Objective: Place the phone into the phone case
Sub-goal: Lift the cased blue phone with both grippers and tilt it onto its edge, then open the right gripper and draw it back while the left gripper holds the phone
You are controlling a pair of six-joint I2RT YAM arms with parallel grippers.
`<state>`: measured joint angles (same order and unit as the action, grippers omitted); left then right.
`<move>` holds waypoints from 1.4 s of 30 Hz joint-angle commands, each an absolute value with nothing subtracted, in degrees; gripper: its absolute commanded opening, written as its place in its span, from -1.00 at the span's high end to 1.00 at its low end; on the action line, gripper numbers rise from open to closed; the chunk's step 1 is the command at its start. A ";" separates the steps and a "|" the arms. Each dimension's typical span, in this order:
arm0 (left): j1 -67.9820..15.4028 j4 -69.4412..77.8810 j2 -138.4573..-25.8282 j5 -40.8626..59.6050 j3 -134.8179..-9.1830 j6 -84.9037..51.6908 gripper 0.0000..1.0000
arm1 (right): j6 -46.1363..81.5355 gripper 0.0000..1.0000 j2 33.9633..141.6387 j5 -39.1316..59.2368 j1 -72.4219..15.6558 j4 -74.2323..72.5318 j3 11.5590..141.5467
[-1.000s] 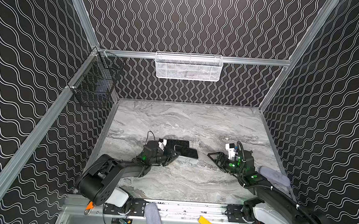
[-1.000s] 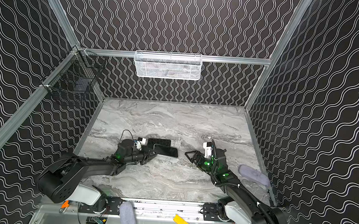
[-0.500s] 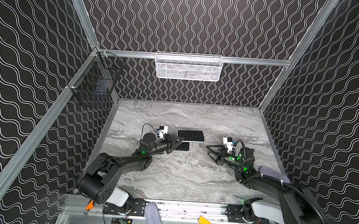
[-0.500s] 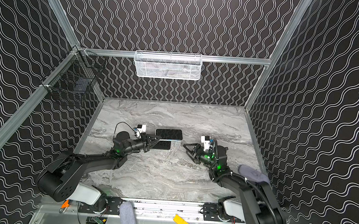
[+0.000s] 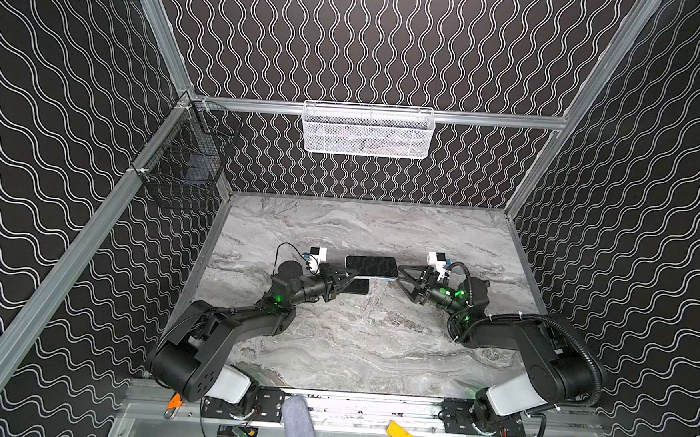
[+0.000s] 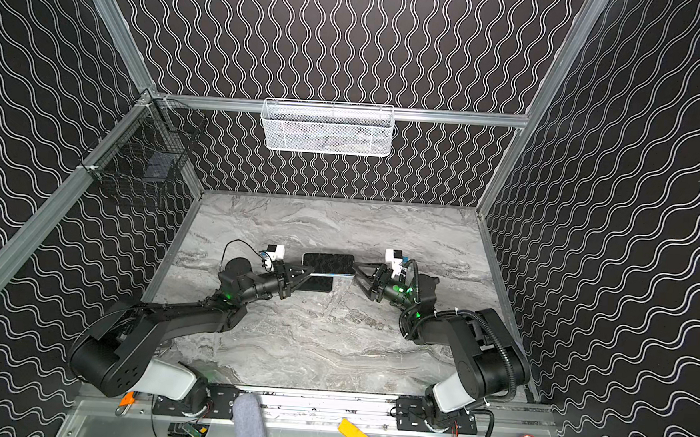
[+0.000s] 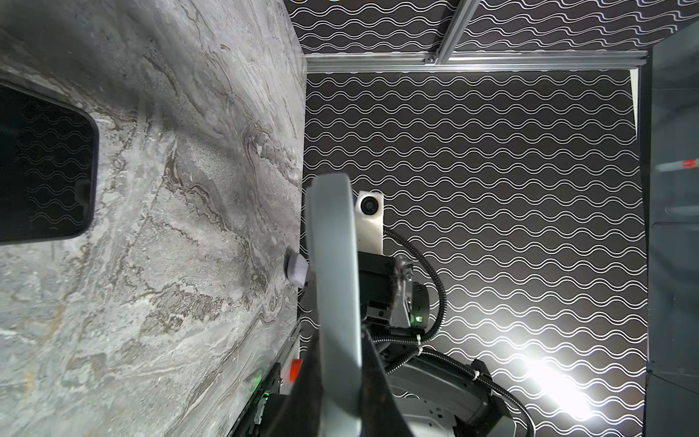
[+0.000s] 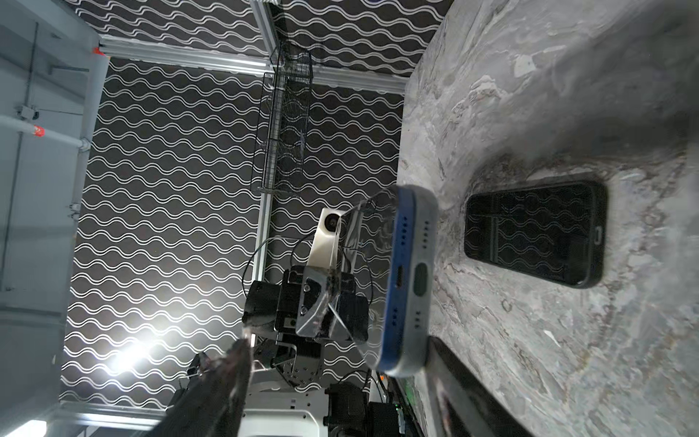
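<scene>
Phone is held level above the table, its left end clamped in the left gripper. A second phone is laid flat on the table, partly beneath the held one. The phone's right end is straddled by the right gripper, jaws spread wide, no contact seen.

Phone btwn left tool, right tool, above second phone.
</scene>
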<state>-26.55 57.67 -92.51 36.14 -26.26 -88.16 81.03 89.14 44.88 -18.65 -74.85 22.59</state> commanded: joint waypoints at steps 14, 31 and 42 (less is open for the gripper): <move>-27.20 60.75 -92.78 36.44 -26.40 -85.08 1.00 | 79.69 0.86 87.40 44.10 -19.68 -71.34 23.87; -27.16 53.36 -88.64 42.90 -29.00 -76.12 1.00 | 67.90 -0.12 80.01 45.69 -16.01 -52.04 29.77; -27.66 54.50 -89.56 46.76 -30.00 -76.21 1.00 | 66.62 0.02 83.69 48.94 -16.04 -52.30 32.81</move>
<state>-27.38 52.66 -89.36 43.94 -29.23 -77.65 68.45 83.50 47.77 -16.01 -51.72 31.94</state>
